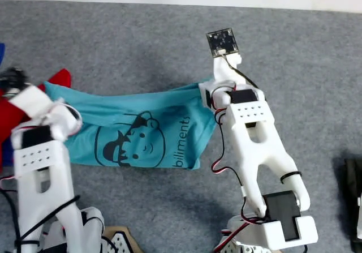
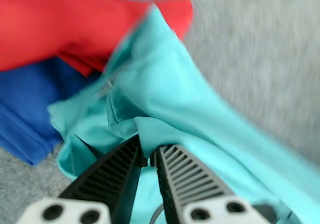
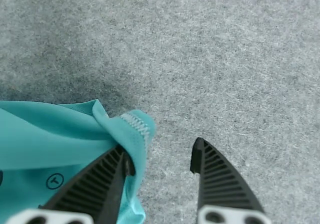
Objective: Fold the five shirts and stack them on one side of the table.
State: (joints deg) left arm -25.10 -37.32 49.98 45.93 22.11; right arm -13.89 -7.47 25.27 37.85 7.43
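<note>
At my left side, the red shirt (image 1: 10, 114) and the blue shirt (image 2: 30, 119) are lying in a heap, touching the teal shirt (image 1: 141, 123). My left gripper (image 2: 149, 151) is pinching the teal shirt's left end, fingers pressed together on the cloth. The shirt is running long ways from left to right between my two arms. My right gripper (image 3: 162, 154) is sitting at its right end with fingers spread. The hem corner is leaning on one finger, not pinched. I think those fingers are needing to close on it next. The grey table (image 1: 141, 38) is giving room behind and to the right.
</note>
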